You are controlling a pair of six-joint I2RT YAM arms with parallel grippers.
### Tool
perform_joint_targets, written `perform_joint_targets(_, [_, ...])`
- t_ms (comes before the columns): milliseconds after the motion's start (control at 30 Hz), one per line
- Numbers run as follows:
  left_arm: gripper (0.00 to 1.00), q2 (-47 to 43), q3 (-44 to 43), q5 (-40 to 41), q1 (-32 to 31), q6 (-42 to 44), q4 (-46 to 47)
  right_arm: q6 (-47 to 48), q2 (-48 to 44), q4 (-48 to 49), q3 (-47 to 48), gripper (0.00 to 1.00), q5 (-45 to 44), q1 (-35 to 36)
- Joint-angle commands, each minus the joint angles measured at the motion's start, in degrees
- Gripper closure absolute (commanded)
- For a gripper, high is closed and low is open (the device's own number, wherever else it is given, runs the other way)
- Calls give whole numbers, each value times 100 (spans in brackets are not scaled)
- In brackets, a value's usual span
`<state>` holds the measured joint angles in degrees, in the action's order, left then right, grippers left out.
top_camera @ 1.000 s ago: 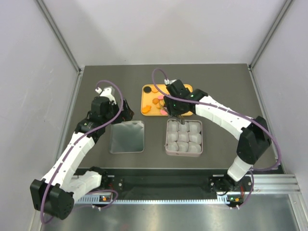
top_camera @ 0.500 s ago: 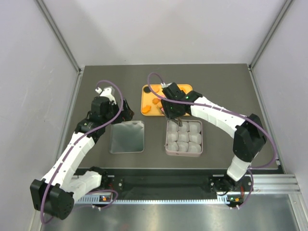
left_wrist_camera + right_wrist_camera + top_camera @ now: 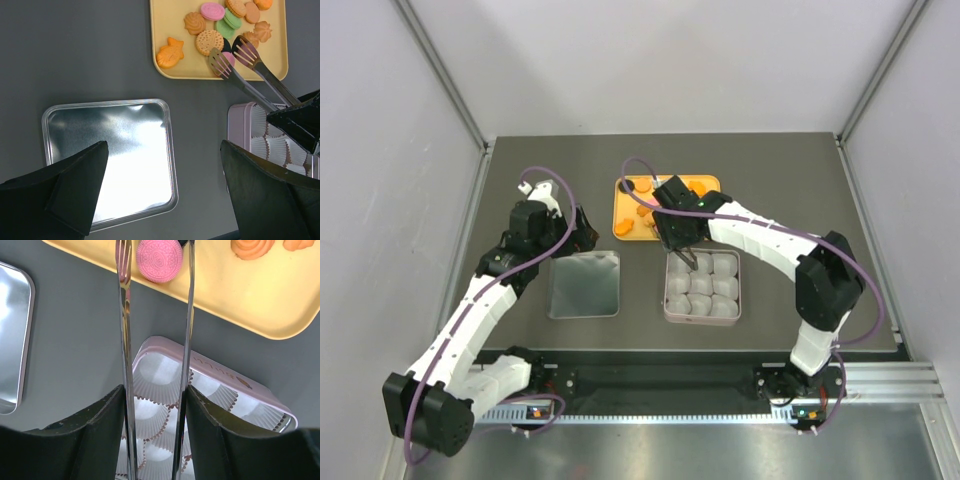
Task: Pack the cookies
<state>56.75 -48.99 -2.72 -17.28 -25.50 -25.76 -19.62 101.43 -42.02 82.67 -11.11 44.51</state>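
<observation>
top view overlooks the whole bench (image 3: 770,180); both closer wrist views share the pink tin (image 3: 220,374) and cookies (image 3: 209,41) beyond.

Dark grey table (image 3: 520,180): yellow tray (image 3: 165,30) at 12 o'clock, pink tin (image 3: 215,369) at 5, just beside the tray, silver lid (image 3: 585,284) at 8, apart.

My left arm (image 3: 470,315) rises from its base at the near left, folds at the elbow and reaches forward. My left gripper (image 3: 162,145) looks down at a slant, its two fingers (image 3: 70,190) spread wide apart with nothing between them. My right arm (image 3: 770,238) goes up from the near right, bends sharply at the elbow and stretches to the left across the middle. My right gripper (image 3: 155,390) also points down, and it presses from both sides on a pair of tongs (image 3: 124,330).
</observation>
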Motion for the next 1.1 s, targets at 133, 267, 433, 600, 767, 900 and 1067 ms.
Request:
perform_joint_targets(133, [1,-120,-75,-44,40,71,132,46,-26,80,258,52,-111,84])
perform_joint_targets(267, [1,-112,-75,-44,40,62,132,46,-123,45,258,54,-93,75])
perform_joint_targets(433, [2,-94,-75,-44,40,62,141,72,-237,-17,337,59,39,-21])
perform_joint_targets(600, [1,-112,-67,-18,40,62,124,98,-325,-26,390,60,153,-250])
perform_joint_targets(767, [1,-103,-67,-18,40,62,124,116,-378,-25,451,59,294,-434])
perform_joint_targets(900, [1,-94,-67,-27,40,62,124,116,-378,-17,530,60,364,-531])
perform_joint_targets(1067, [1,-94,-58,-18,49,62,132,107,-361,-8,627,60,461,-698])
